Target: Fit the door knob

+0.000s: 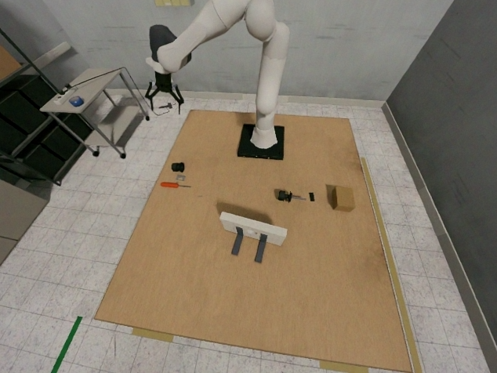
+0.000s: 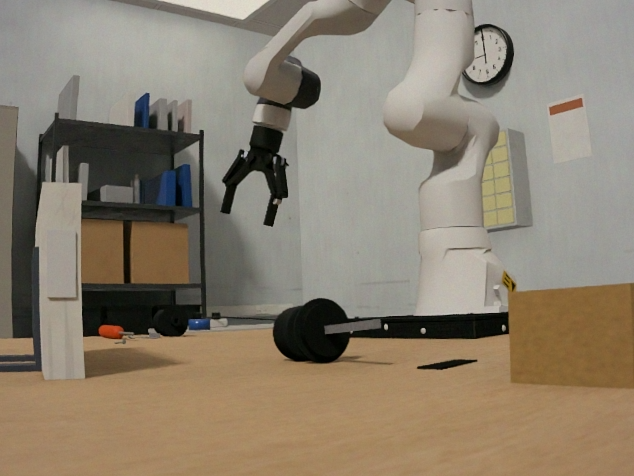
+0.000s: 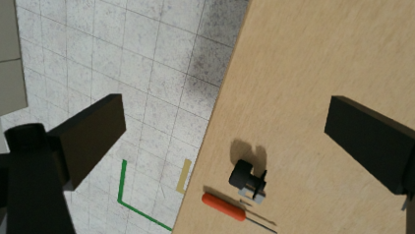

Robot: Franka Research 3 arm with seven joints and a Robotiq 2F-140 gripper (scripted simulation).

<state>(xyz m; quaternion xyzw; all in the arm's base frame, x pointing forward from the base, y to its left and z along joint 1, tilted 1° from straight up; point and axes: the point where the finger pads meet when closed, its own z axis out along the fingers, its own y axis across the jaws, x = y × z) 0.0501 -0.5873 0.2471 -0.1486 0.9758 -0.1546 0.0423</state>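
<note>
The door knob [image 1: 284,195] [image 2: 309,330] is black and lies on its side on the wooden table top, with its grey square spindle [image 1: 297,197] [image 2: 353,325] sticking out sideways. The white wood block [image 1: 252,229] [image 2: 60,286] stands upright on two grey-blue feet in front of the knob. A small square latch socket [image 1: 252,232] shows in its face. My gripper [image 1: 165,107] [image 2: 247,215] [image 3: 225,113] is open and empty. It hangs high over the table's left back edge, far from the knob and the block.
A second black knob [image 1: 178,166] [image 2: 170,321] [image 3: 246,178], a small grey plate [image 1: 180,176] and an orange screwdriver [image 1: 170,185] [image 2: 110,331] [image 3: 223,205] lie at the table's left edge. A cardboard box [image 1: 342,197] [image 2: 571,333] and a flat black piece [image 1: 311,197] [image 2: 445,364] lie right of the knob.
</note>
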